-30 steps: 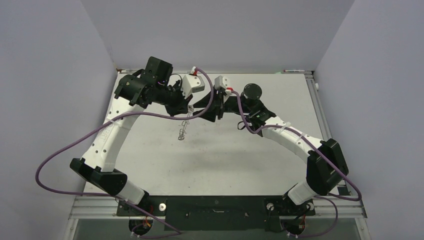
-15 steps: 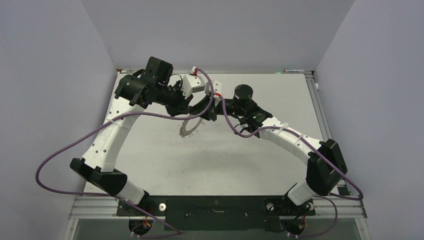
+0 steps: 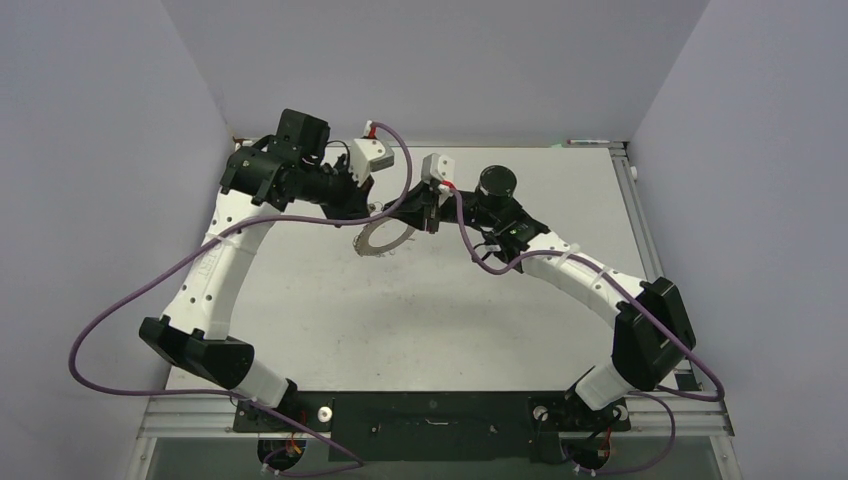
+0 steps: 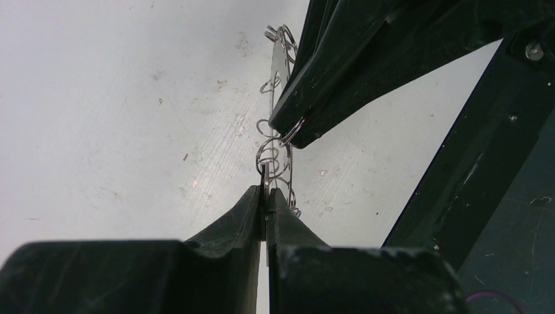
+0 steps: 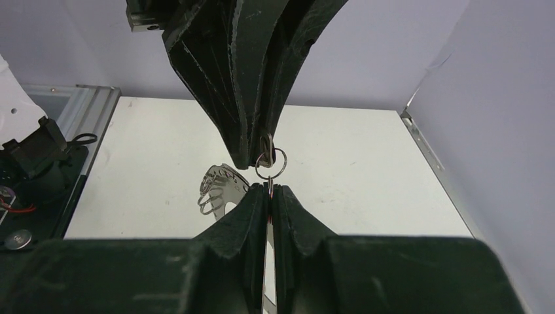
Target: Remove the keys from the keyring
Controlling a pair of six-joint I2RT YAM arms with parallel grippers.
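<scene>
mid-air over the far middle of the table (image 3: 500,330), both arms meet on the keyring (image 5: 221,184), which hangs between them clear of the surface. the left gripper (image 3: 371,214) has its fingers pressed together on a thin strip of metal, apparently the ring's rim. the right gripper (image 3: 421,221) is likewise pinched tight on a thin blade seen edge-on, judged to be one of the keys (image 5: 269,186). a small wire loop (image 5: 272,159) sits just above that blade, right against the left fingertip.

the fingertips of the two arms are almost touching, and the ring's flat body lies to the left of the right gripper. in the left wrist view the ring stands edge-on, its long line running away from the left fingers. both arms are equally close, so the parting probably falls to the right arm, drawing the blade toward its own side along the loop.

open table lies to the right and towards the bases. the back wall is near behind, and a purple cable (image 3: 402,180) arches just over the ring, so room there is tight.
</scene>
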